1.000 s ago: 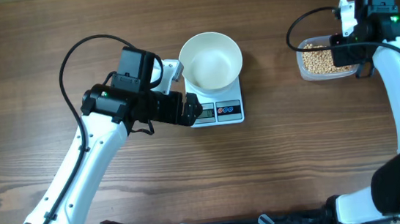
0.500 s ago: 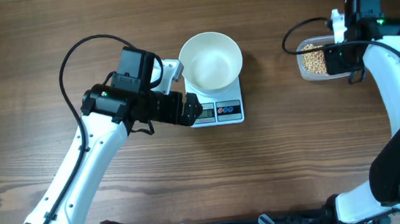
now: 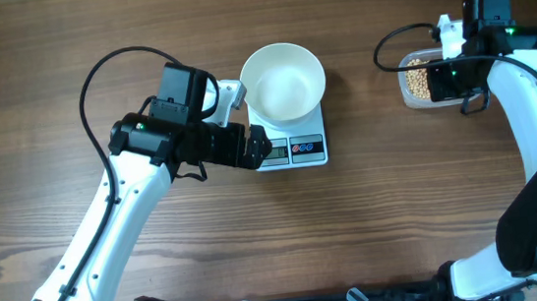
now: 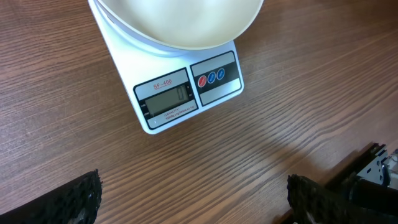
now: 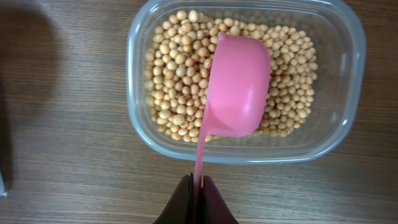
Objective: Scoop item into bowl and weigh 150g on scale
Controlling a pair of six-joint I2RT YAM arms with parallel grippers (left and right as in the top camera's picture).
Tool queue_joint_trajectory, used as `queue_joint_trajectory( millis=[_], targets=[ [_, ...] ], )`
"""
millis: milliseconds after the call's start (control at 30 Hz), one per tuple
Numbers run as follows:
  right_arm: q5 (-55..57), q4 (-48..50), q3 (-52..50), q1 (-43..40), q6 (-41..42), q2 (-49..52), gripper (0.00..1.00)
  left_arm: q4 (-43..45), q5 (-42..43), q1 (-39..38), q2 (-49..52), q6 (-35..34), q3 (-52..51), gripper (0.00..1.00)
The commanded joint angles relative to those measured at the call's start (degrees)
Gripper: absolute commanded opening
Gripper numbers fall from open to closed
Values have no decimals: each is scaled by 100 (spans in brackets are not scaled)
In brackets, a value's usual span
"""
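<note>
Two grippers were examined. Left gripper [image 4: 196, 202] hung fully open, holding nothing, above the table [image 4: 62, 137] just before the scale [image 4: 166, 102]. Beyond its display, the white bowl [image 4: 186, 22] sat on the scale's platform. Right gripper [image 5: 198, 202] was clamped tight on a pink scoop [image 5: 236, 87] by its handle, the cup over the beans [image 5: 174, 87] inside a clear container [image 5: 348, 74], well apart from the scale.

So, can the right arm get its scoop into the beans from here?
Probably yes. The right gripper is shut on the handle of the pink scoop, which sits right over the beans in the lidless container, with nothing between them.
</note>
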Motion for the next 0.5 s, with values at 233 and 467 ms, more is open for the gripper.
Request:
queue_joint_trajectory(
  millis=[233, 467],
  targets=[
    [-1322, 203, -525, -321, 225, 57, 4, 13, 72, 2, 33, 107, 28, 100],
    [-2245, 221, -525, -560, 229, 57, 4, 15, 70, 2, 33, 107, 28, 100]
  ],
)
